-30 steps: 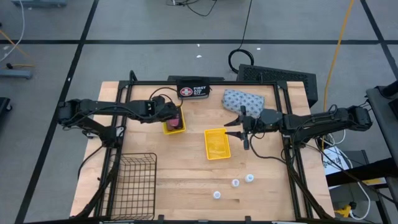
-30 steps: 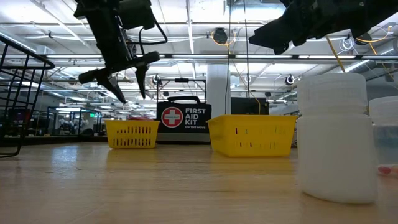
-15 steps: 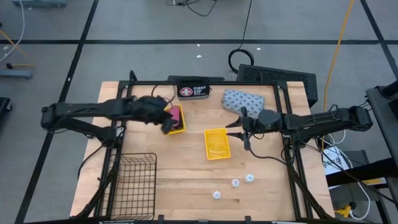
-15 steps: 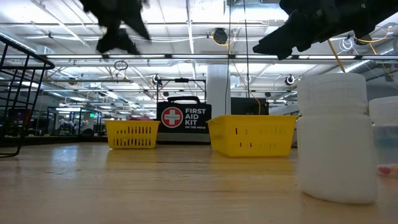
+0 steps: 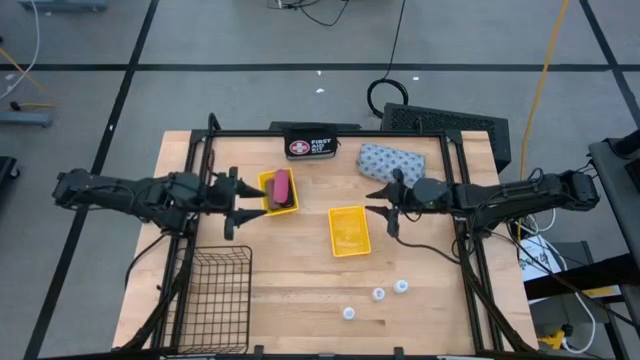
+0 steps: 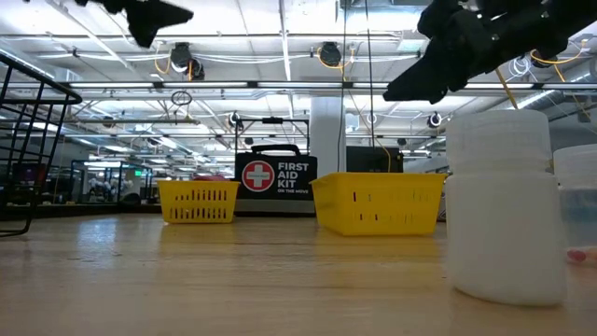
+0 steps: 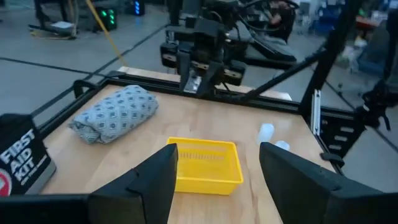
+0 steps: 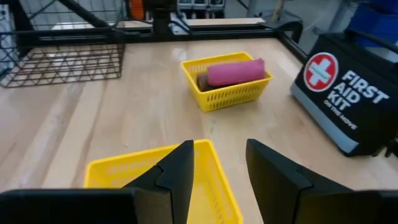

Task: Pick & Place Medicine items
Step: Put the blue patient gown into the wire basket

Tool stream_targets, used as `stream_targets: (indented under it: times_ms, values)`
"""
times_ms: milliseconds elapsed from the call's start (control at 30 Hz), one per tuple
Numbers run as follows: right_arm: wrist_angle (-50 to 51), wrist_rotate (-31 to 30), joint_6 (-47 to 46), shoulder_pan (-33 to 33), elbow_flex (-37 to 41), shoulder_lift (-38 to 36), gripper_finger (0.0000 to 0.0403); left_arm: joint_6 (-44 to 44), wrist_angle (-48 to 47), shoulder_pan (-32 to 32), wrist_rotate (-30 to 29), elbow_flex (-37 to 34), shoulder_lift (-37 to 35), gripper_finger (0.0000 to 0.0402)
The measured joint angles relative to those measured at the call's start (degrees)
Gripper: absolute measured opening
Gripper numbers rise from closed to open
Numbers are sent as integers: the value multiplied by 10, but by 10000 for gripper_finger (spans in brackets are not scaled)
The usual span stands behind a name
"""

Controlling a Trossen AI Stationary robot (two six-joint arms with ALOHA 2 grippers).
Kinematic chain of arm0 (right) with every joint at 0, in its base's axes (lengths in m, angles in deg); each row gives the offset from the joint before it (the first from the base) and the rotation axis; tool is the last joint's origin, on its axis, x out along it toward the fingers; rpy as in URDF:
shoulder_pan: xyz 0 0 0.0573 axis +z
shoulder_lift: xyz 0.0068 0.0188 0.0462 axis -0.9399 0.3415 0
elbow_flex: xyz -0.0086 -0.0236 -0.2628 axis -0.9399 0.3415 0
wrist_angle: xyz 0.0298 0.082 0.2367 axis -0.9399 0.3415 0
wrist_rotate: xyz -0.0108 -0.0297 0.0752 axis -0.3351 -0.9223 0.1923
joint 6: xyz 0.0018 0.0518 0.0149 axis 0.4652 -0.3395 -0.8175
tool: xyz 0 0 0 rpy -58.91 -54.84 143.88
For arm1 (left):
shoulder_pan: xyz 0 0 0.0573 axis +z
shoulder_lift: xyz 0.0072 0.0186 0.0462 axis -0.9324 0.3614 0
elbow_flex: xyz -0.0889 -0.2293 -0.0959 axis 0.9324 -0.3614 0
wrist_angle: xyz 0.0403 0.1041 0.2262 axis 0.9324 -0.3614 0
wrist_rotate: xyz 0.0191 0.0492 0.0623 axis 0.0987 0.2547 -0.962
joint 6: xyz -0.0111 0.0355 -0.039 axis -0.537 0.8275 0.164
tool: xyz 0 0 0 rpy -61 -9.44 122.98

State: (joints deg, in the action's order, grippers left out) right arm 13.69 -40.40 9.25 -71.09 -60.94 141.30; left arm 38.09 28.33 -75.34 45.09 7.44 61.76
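At the back right of the table, finding the grey-blue pouch [image 5: 392, 160] lying with its long axis across the table, just behind the right gripper [image 5: 383, 208] and apart from it. Holding that gripper partly open and empty above the far end of the middle yellow tray [image 5: 333, 232], pointing toward the table's left. Holding the left gripper [image 5: 240, 205] likewise partly open and empty, just beside the other yellow tray [image 5: 265, 195], well apart from the pouch. Judging the right arm the nearer for the pouch, probably needing a swing back and a grip across its short side. Seeing the pink flat bar [image 5: 283, 187] resting in the left-hand tray, with the brown oblong [image 8: 202, 81] tucked against it and mostly hidden. Seeing the three white containers [image 5: 379, 294] standing loose near the front edge, well apart from both grippers. Failing to make out the black block anywhere.
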Motion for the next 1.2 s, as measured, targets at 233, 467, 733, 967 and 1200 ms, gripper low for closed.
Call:
stream_targets:
  times_ms: [233,467,733,967,1200]
  values:
    - [-23,-9,0,0,0,0,134,2,16,19,6,-69,-80,236]
    - [-23,-7,0,0,0,0,134,10,14,36,5,-120,-181,239]
    - [6,-81,35,-17,-16,1,144,-8,14,40,-10,-151,-219,239]
    - [311,-97,87,-106,-185,49,233,-34,13,40,-55,-161,-200,239]
    - [514,-92,127,-258,-314,189,312,-52,16,40,-91,-161,-183,239]
